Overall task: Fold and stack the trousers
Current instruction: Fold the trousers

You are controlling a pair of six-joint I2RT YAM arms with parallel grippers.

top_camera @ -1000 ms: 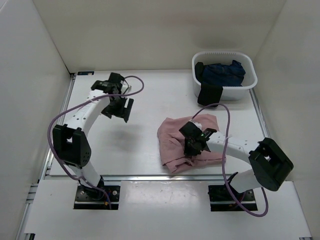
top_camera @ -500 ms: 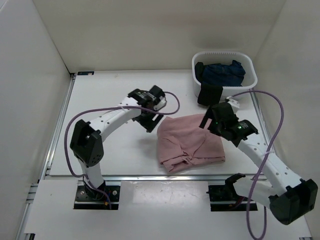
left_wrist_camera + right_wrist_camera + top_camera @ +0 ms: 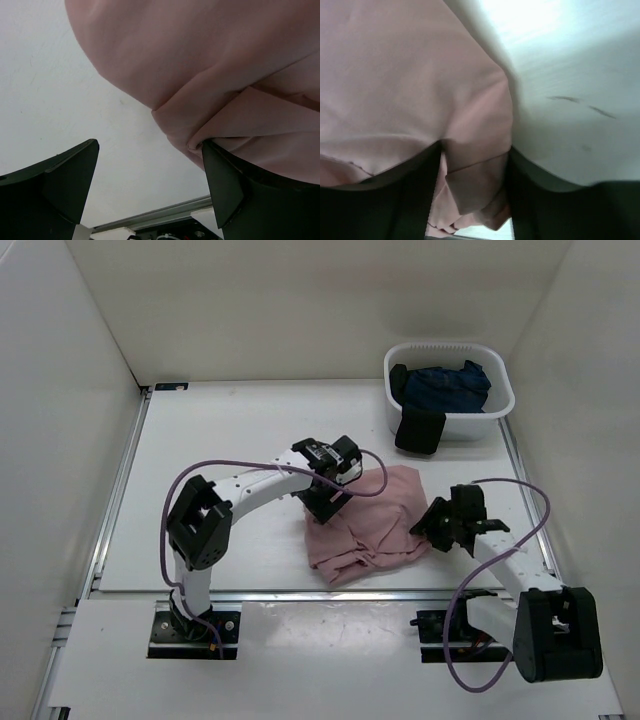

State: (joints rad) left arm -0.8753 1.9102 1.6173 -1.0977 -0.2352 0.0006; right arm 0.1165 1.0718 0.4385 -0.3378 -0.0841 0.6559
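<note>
The trousers (image 3: 375, 515) lie in a crumpled pink heap on the worktop (image 3: 230, 430), toward 5 o'clock from its middle. From above, my left pincer (image 3: 325, 502) sits at the heap's 10 o'clock edge and my right pincer (image 3: 437, 527) at its 3 o'clock edge. My own wrist covers the left tip there.

In the left wrist view my left pincer (image 3: 150, 146) stands wide open. A folded edge of the trousers (image 3: 210, 75) meets the inner face of the finger at 3 o'clock, and bare worktop (image 3: 60, 75) lies by the other.

In the right wrist view a fold of the trousers (image 3: 395, 75) runs down between the fingers (image 3: 390, 200) of my right pincer (image 3: 474, 150). They stand partly closed, and I cannot tell whether they pinch it.

Legs and drawstrings are lost in the folds. At 1 o'clock, a basket (image 3: 500, 405) holds a navy garment (image 3: 445, 385), and a black cloth (image 3: 418, 430) hangs over its rim.
</note>
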